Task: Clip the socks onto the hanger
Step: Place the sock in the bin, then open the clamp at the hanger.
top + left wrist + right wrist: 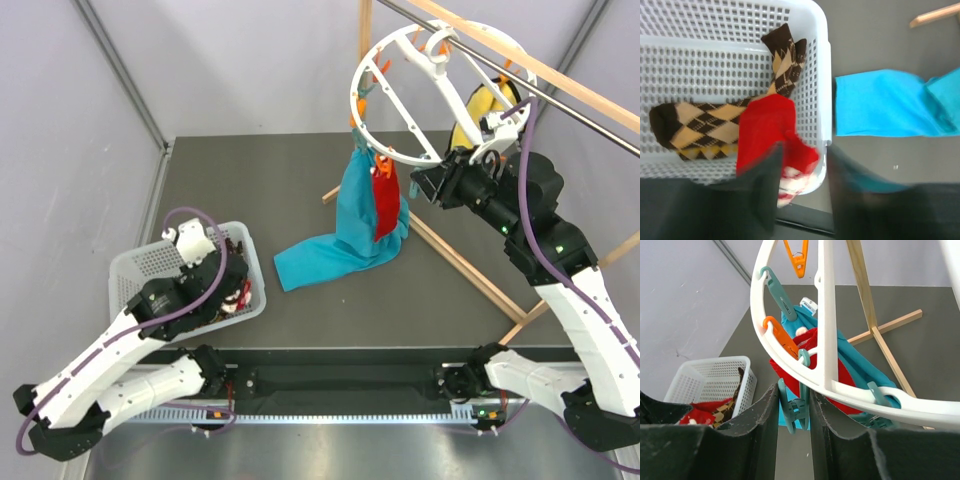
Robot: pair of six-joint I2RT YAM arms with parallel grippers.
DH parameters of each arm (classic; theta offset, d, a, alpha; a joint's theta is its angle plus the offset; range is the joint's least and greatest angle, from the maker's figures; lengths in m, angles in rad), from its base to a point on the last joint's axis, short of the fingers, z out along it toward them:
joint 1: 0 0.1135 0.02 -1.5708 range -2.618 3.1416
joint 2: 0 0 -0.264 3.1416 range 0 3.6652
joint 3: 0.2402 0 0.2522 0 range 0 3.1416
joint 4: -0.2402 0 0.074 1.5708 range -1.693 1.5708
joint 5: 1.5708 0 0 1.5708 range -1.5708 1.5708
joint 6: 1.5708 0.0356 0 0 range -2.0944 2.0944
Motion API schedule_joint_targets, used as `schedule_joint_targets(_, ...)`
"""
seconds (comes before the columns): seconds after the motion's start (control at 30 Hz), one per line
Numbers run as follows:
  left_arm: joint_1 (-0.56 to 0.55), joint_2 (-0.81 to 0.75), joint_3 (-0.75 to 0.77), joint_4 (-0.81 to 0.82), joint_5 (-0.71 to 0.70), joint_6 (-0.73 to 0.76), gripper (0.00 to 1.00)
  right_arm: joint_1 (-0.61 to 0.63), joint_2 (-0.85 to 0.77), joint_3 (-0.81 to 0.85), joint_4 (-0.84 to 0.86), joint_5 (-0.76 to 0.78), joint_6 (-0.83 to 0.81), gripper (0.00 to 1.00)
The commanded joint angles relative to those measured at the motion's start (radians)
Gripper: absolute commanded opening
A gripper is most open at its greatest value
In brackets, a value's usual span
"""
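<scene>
The white ring hanger (357, 92) hangs tilted from the rail at the back, with a red sock (385, 205) clipped to its rim. My right gripper (425, 185) is at the ring's lower edge. In the right wrist view it (794, 395) is shut on a teal clip (796, 407) hanging from the rim (825, 315), with both fingers pressing it. My left gripper (232, 285) is over the basket's right corner. It (805, 165) is open and blurred above another red sock (765, 130), which lies beside checkered socks (705, 122).
A white mesh basket (130, 265) stands at the front left. A long teal cloth (330, 260) hangs from the hanger and trails onto the table. A yellow cloth (470, 115) hangs behind the ring. The wooden rail frame (560, 80) has legs spreading at right.
</scene>
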Motion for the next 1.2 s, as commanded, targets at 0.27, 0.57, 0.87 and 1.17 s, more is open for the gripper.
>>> schedule_joint_targets(0.27, 0.001, -0.062, -0.055, 0.859, 0.358, 0.445, 0.87, -0.004, -0.004, 0.038, -0.057, -0.051, 0.008, 0.00)
schedule_joint_targets(0.57, -0.001, 0.418, 0.164, 1.541, 1.119, 0.421, 0.77, -0.004, 0.006, 0.059, -0.053, -0.151, 0.095, 0.00)
schedule_joint_targets(0.87, -0.015, 0.678, 0.275, 1.751, 1.147, 0.350, 0.77, -0.006, -0.003, 0.070, -0.046, -0.188, 0.129, 0.00)
schedule_joint_targets(1.17, -0.022, 0.708, 0.299, 1.755, 1.164, 0.356, 0.35, -0.006, -0.011, 0.069, -0.051, -0.191, 0.129, 0.01)
